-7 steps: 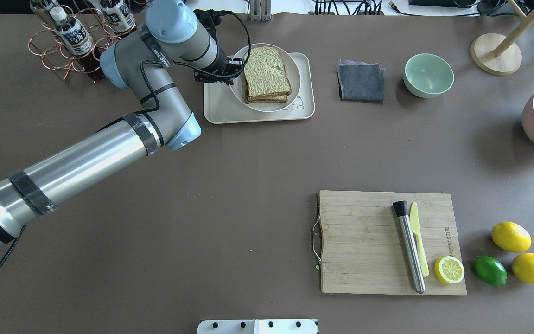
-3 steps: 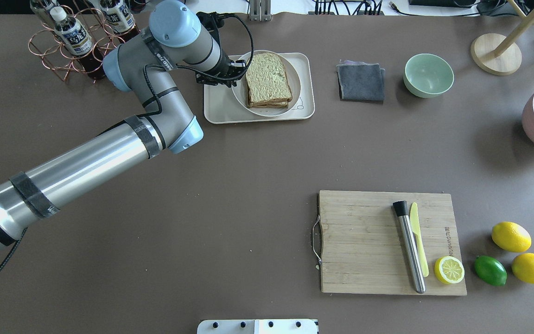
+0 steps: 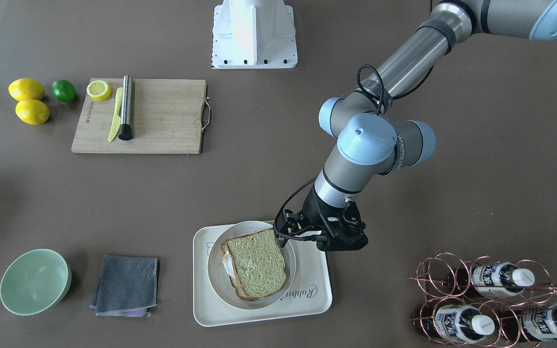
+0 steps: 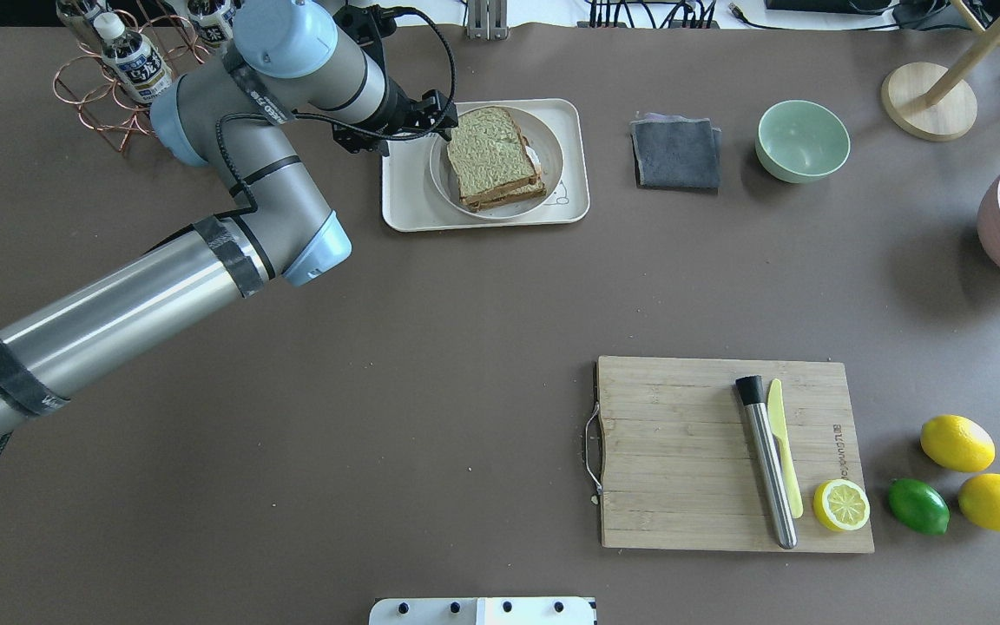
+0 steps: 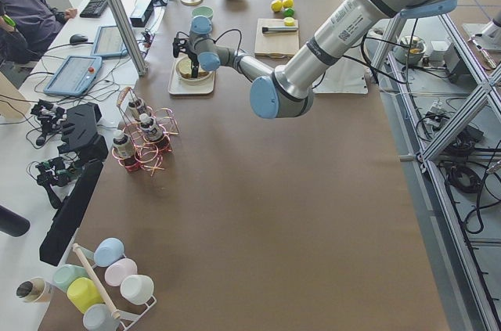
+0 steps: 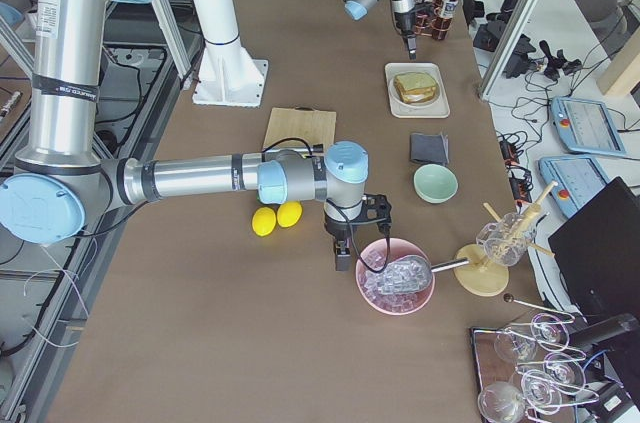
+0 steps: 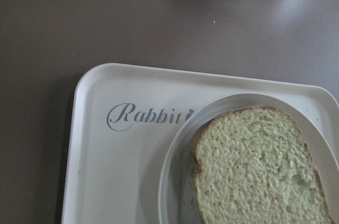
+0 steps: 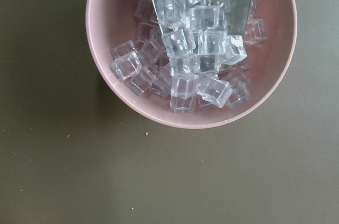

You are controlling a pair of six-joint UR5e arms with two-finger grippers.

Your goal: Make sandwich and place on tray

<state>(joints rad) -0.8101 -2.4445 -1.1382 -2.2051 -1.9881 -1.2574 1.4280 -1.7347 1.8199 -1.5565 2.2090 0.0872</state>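
The sandwich (image 4: 491,156) lies on a round white plate (image 4: 552,148), and the plate rests on the cream tray (image 4: 404,204). The top bread slice covers most of the sandwich, and a bit of white egg (image 3: 227,263) shows at its edge. My left gripper (image 4: 441,117) hovers just off the plate's rim over the tray's corner; it looks open and empty. The left wrist view shows the tray (image 7: 106,171), the plate (image 7: 169,181) and the bread (image 7: 254,171), but no fingers. My right gripper (image 6: 343,258) hangs beside the pink ice bowl (image 6: 395,283); it is open and empty.
A wooden cutting board (image 4: 682,451) holds a steel muddler, a yellow knife and a lemon half. Two lemons and a lime lie to its right. A grey cloth (image 4: 676,154) and a green bowl (image 4: 802,139) sit right of the tray. A copper bottle rack (image 4: 118,69) stands behind my left arm.
The plate with the sandwich has come down from a raised, tilted hold to rest on the tray. My left gripper has let go of its rim and risen a little.
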